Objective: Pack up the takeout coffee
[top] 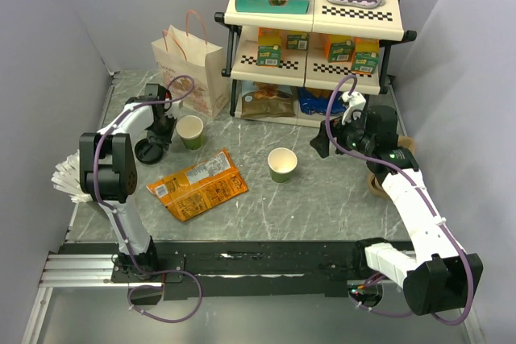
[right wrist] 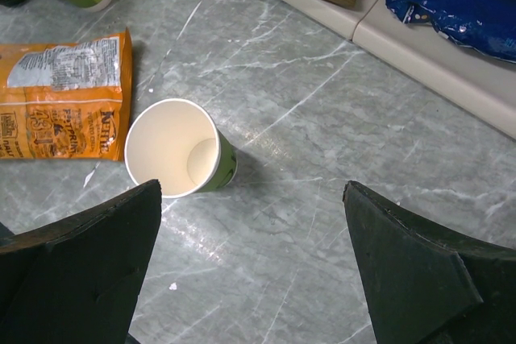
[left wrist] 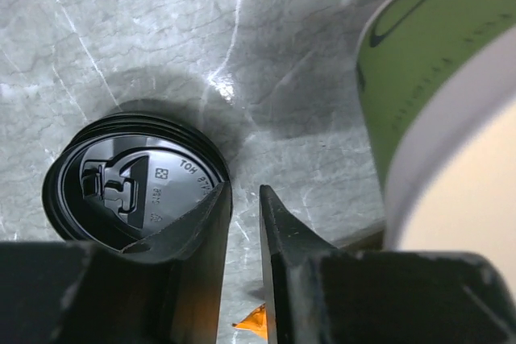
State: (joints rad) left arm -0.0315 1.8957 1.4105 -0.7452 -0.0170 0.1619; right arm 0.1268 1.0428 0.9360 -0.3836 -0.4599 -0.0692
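Observation:
No takeout coffee with a lid on it is in view. A stack of black lids (top: 151,151) (left wrist: 129,183) lies at the left, beside a lidless green cup (top: 190,130) (left wrist: 435,78). My left gripper (top: 161,138) (left wrist: 244,191) hangs low over the table between them, its jaws a narrow gap apart with bare table showing between. Its left finger overlaps the rim of the lids. A second lidless green cup (top: 282,164) (right wrist: 173,147) stands mid-table. My right gripper (top: 322,144) (right wrist: 251,191) hovers wide open to the right of it, holding nothing.
A paper bag (top: 193,66) stands at the back left against a three-tier shelf (top: 314,38) of snacks. An orange chip bag (top: 197,185) (right wrist: 64,94) lies flat at the front centre. White items (top: 68,179) sit at the left edge.

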